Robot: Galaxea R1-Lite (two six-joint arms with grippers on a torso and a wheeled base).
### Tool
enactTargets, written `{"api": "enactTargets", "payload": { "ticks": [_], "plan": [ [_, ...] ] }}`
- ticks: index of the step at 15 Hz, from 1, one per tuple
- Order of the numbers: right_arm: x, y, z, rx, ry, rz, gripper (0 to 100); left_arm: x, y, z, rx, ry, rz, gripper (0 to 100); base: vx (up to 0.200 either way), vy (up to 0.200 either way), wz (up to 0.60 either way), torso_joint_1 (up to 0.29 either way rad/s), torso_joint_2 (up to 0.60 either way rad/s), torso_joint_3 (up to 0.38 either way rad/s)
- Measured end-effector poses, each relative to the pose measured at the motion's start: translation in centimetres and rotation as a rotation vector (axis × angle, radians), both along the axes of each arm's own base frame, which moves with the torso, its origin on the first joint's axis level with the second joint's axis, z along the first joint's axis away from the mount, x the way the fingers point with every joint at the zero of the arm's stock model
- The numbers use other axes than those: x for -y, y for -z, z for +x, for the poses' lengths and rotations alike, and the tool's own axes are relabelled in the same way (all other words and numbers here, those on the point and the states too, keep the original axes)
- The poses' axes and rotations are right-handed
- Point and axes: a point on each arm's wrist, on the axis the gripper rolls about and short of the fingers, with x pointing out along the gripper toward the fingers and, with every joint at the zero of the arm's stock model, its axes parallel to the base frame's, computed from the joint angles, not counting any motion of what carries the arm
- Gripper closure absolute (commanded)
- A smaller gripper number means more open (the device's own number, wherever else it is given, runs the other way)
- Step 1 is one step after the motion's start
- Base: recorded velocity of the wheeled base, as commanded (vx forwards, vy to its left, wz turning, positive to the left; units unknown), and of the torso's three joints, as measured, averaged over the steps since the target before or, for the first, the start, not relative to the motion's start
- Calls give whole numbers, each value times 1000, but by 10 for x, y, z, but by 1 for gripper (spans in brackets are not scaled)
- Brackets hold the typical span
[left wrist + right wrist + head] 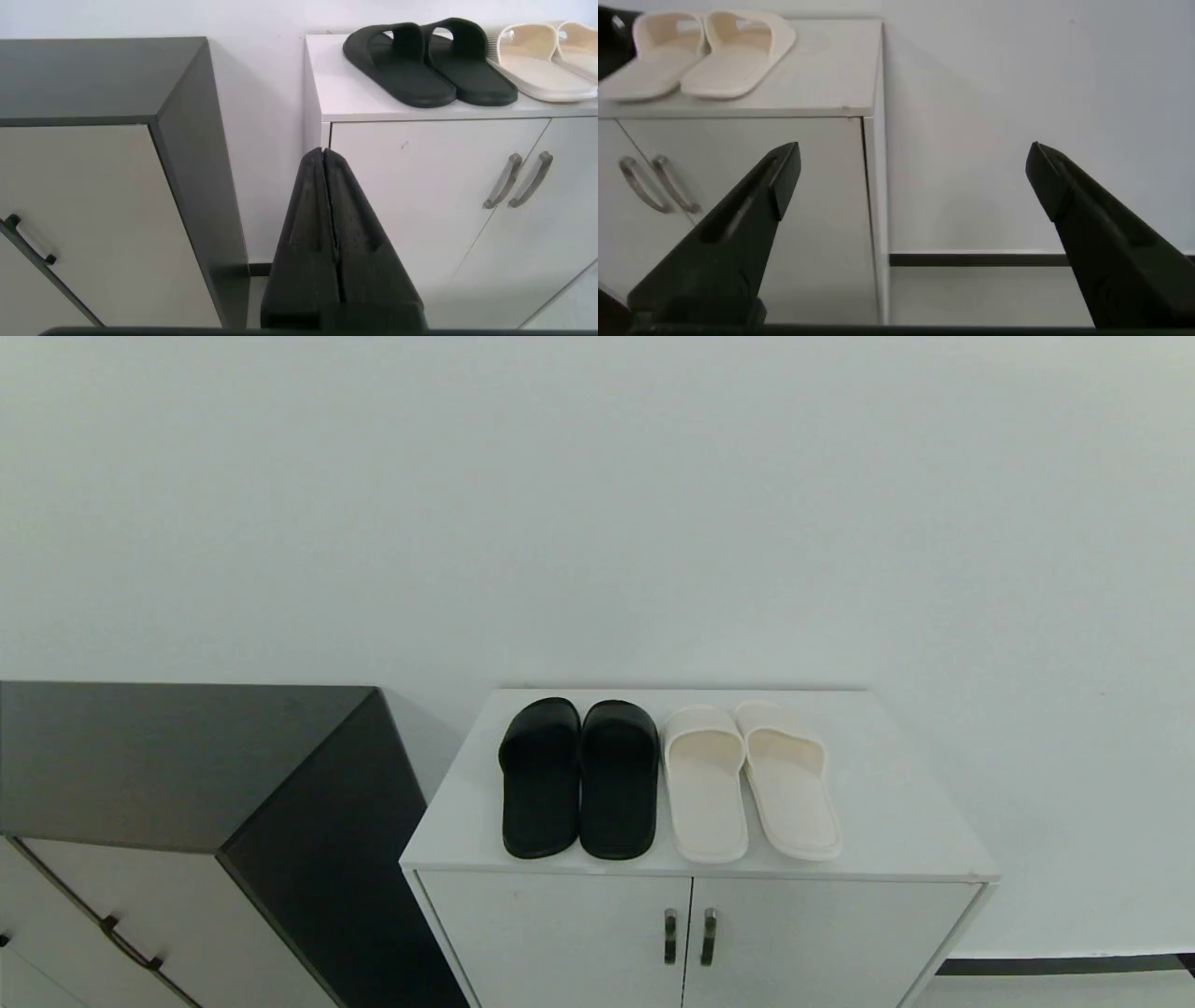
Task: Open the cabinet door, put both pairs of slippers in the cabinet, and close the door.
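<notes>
- Head view is showing a dark cabinet (187,756) standing at the far left, with a pale front panel facing forward.
- Just to its right, the white cabinet (551,943) is standing against the wall with both doors sitting shut. The left door handle (670,935) and the right door handle (709,935) are hanging side by side at the centre seam.
- On the left half of the cabinet top, the black slippers (579,779) are lying side by side and touching, toes pointing toward the wall.
- Just beside them on the right, the cream slippers (752,782) are lying the same way, with the outer one angling slightly outward.
- Left wrist view is showing the left end effector (324,159) hanging low in front of the gap between the two cabinets. Its fingers are pressing together, clenched on nothing.
- Right wrist view is showing the right end effector (913,159) hanging released, fingers spreading wide. It is sitting near the white cabinet's right front corner, higher than the top.
</notes>
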Motion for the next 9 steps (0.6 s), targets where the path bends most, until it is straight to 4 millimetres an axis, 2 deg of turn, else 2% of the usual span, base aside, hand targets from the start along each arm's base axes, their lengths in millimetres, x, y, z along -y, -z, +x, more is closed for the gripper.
{"api": "enactTargets", "payload": {
  "ticks": [3, 5, 8, 9],
  "plan": [
    [0, -1, 0, 9, 4, -3, 0, 0, 0, 0, 0, 0, 0, 100, 0, 0, 0, 0, 0, 0],
    [0, -13, -3, 55, 10, 36, 0, 0, 0, 0, 0, 0, 1, 100, 0, 0, 0, 0, 0, 0],
    [-1, -73, -18, 127, -66, 111, 0, 0, 0, 0, 0, 0, 1, 100, 0, 0, 0, 0, 0, 0],
    [-2, -89, -16, 102, -116, 110, 0, 0, 0, 0, 0, 0, 1, 100, 0, 0, 0, 0, 0, 0]
  ]
}}
